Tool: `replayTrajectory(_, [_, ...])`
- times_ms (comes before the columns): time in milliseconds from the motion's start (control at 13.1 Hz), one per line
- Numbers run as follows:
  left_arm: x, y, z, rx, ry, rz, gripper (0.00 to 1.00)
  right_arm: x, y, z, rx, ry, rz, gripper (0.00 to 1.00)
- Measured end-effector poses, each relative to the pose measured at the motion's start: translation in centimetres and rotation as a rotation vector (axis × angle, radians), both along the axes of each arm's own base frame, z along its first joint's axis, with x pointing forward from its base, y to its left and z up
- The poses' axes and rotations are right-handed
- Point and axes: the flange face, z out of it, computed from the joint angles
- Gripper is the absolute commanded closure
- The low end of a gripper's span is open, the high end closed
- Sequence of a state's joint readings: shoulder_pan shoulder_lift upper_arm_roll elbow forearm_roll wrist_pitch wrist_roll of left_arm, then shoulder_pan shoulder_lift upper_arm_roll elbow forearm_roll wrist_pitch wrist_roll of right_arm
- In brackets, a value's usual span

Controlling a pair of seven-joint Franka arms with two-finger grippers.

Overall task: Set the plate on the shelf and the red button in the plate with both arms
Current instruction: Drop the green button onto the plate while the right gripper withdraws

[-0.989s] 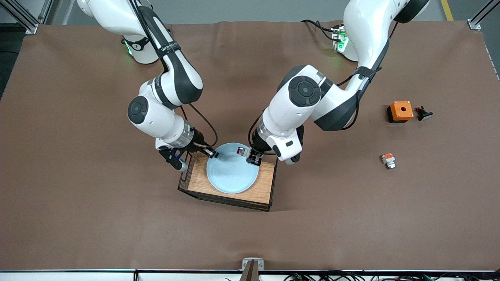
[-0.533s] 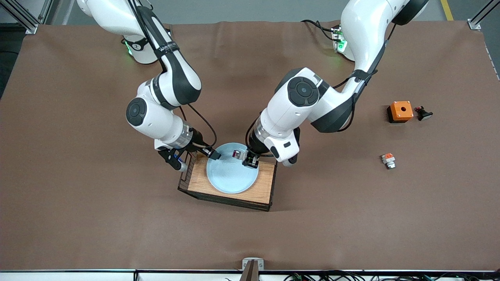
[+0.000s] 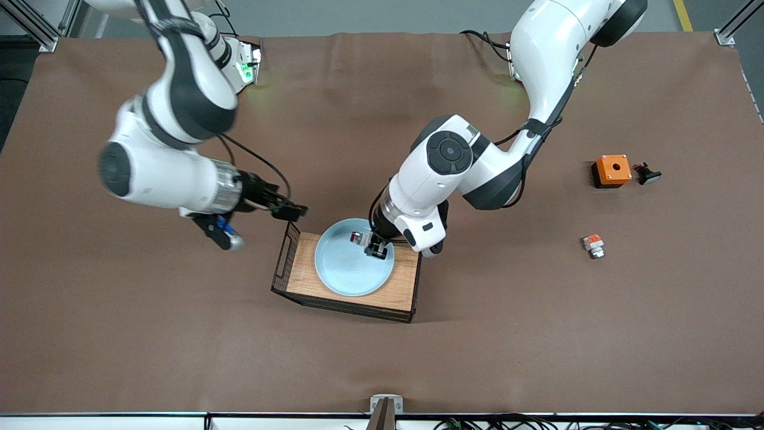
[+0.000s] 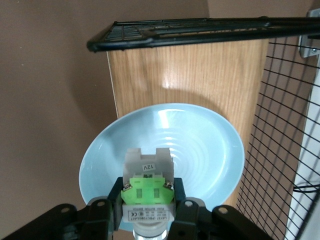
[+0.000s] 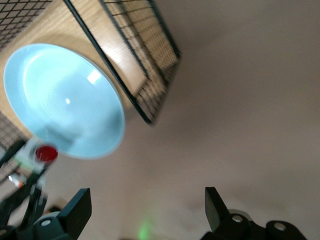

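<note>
One plate [image 3: 352, 272] lies in one wooden tray [image 3: 406, 280], the single tray on the table. Push-button pieces number two: one with a green patch [image 4: 148, 196] over the plate, and one with an orange patch [image 3: 593, 245] well apart from the tray, toward the left arm's end of the table. At that same end, farther from the front camera than the tray, stand one orange box [image 3: 611, 170] and one small dark piece [image 3: 646, 173] just beside it. Two robot arms reach in.

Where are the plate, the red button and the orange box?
plate [image 3: 346, 275]: front view, bare centre of the dish.
red button [image 4: 148, 191]: left wrist view, green patch on its body.
orange box [image 3: 613, 170]: front view, top face.
</note>
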State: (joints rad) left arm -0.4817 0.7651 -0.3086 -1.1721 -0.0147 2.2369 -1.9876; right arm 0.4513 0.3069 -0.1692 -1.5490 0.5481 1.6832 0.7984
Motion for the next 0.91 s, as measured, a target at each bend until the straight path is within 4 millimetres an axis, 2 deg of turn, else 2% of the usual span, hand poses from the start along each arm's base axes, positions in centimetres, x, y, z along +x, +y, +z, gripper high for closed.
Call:
replayTrajectory(152, [-0.2,-0.4,-1.0,0.005,0.012,-0.003,0.99,-0.1,-3.0,2.0,-0.072,-0.019,0.111,0.0])
replayTrajectory(457, [-0.4,-0.9,-2.9,0.006,0.032,0.015,0.99,0.4,-6.6,1.8,-0.186,-0.118,0.418,0.0])
replayTrajectory(609, [-0.2,-0.9,-3.0,0.0,0.026,0.019,0.96,0.9,-11.4,3.1,-0.162,-0.174,0.567,0.0])
replayTrajectory(685, [-0.2,-0.9,-2.9,-0.003,0.022,0.021,0.95,1.0,-14.9,4.2,-0.142,-0.203,0.61,0.0])
replayTrajectory(761, [-0.1,-0.9,-2.9,-0.004,0.02,0.022,0.88,0.9,-18.3,5.3,-0.131,-0.231,0.634,0.0])
replayTrajectory(837, [-0.1,-0.9,-2.9,-0.004,0.018,0.022,0.73,0.6,-21.2,6.5,-0.137,-0.25,0.656,0.0])
replayTrajectory(913, [-0.1,-0.9,-2.9,-0.004,0.016,0.023,0.64,0.1,-23.2,7.5,-0.161,-0.256,0.68,0.0])
